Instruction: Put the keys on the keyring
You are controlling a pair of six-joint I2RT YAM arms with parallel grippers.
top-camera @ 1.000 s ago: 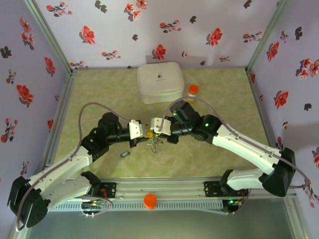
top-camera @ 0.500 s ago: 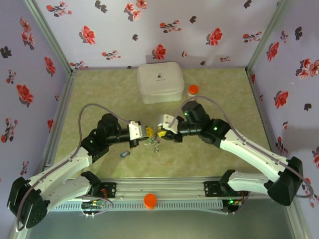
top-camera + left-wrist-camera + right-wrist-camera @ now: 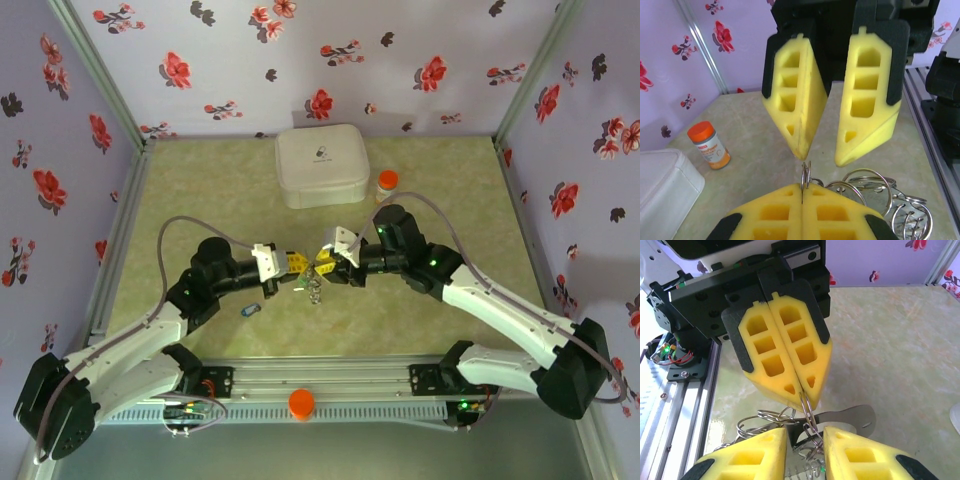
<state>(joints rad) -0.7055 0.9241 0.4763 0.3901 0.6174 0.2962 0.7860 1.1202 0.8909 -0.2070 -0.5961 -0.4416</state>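
Note:
My left gripper [image 3: 802,186] is shut on the edge of a thin metal split ring of the keyring [image 3: 805,173], which it holds upright above the table. More steel rings [image 3: 875,192] of the bunch hang to the right. Facing it, my right gripper [image 3: 805,434] is open, its fingers either side of the held keyring [image 3: 809,412] with gaps showing. A flat silver bottle opener [image 3: 852,417] hangs behind the ring. In the top view the left gripper [image 3: 296,264] and right gripper [image 3: 323,267] meet tip to tip over the keyring bunch [image 3: 313,287]. One small blue key [image 3: 249,310] lies on the table.
A white square case [image 3: 322,166] sits at the back centre with an orange-capped pill bottle [image 3: 387,182] to its right. An orange knob [image 3: 300,403] is on the front rail. Floral walls enclose the table on three sides.
My right gripper has opened and drawn back slightly to the right. My left gripper has closed fully on the ring and stayed in place.

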